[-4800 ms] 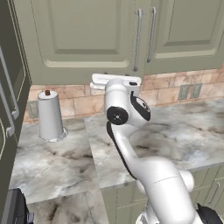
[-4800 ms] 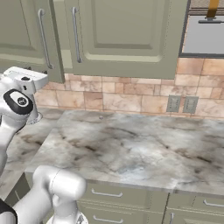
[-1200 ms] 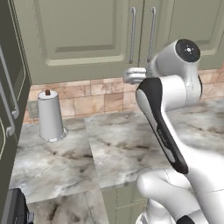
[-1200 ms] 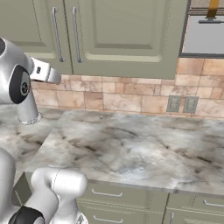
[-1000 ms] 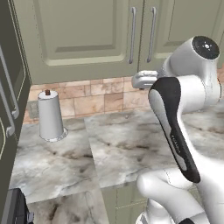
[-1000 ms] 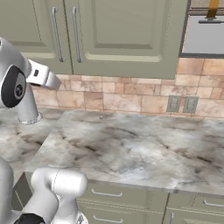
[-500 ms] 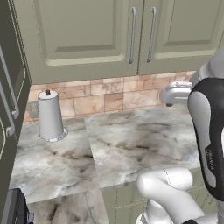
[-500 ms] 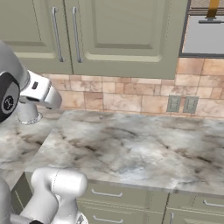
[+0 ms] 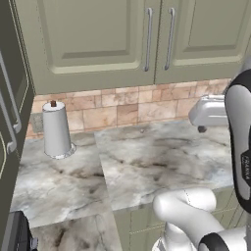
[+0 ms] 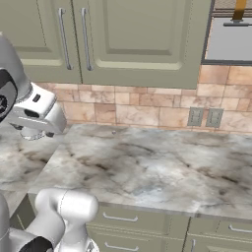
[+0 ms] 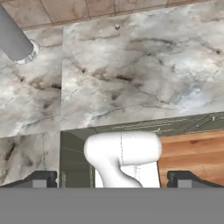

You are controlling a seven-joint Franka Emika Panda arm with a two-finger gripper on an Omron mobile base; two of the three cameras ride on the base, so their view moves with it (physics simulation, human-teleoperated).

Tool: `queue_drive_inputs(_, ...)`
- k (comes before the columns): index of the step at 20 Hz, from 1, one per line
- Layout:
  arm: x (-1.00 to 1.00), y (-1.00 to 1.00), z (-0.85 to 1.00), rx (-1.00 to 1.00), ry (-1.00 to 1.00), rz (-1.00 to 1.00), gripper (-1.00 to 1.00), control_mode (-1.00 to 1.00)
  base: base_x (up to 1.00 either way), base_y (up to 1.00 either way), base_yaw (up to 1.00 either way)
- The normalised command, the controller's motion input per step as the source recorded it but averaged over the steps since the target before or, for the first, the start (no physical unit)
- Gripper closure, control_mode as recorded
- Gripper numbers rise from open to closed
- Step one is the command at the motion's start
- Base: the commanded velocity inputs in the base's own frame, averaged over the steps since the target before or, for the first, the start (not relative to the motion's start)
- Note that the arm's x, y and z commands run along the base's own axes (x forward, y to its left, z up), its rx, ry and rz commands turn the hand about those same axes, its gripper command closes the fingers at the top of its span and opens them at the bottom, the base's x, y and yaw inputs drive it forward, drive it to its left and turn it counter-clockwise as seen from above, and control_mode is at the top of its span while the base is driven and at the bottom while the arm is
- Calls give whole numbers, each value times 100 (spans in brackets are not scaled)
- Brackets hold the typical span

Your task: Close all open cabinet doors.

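Two sage upper cabinet doors hang above the counter, the left door [image 9: 93, 39] and the right door [image 9: 211, 34]. Their silver bar handles stand side by side, and both doors sit flush with the cabinet front. The right base view shows the same pair [image 10: 142, 34]. My hand [image 9: 210, 112] hovers high above the marble counter at the right, out in front of the doors and away from them. In the hand view my gripper [image 11: 111, 180] points down at the counter's front edge, with the fingertips [image 11: 38, 179] wide apart and nothing between them.
A paper towel roll [image 9: 56, 130] stands at the back left of the counter [image 9: 147, 162]. A dark tall panel with long silver handles [image 9: 11, 103] fills the left edge. Outlets [image 10: 204, 117] sit in the tile backsplash, a window [image 10: 231, 34] is up right, and drawer fronts [image 10: 133, 219] run below.
The left upper door stood ajar at first and now sits flush. My hand has swung away from the doors, rightward and back toward my base, still high above the counter.
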Motion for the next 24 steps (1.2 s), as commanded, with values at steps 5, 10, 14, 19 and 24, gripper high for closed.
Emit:
queue_drive_inputs(5,-27,0,-43,-9,3,0,-100,-100,0,0,0)
queue_drive_inputs(10,-21,0,-28,-3,0,2,-100,-100,0,0,0)
queue_drive_inputs(14,-26,-1,0,0,5,1,-100,-100,0,0,0)
queue_drive_inputs(19,-22,0,0,0,8,0,-100,-100,0,0,0)
queue_drive_inputs(24,-13,0,0,0,1,0,-100,-100,0,0,0)
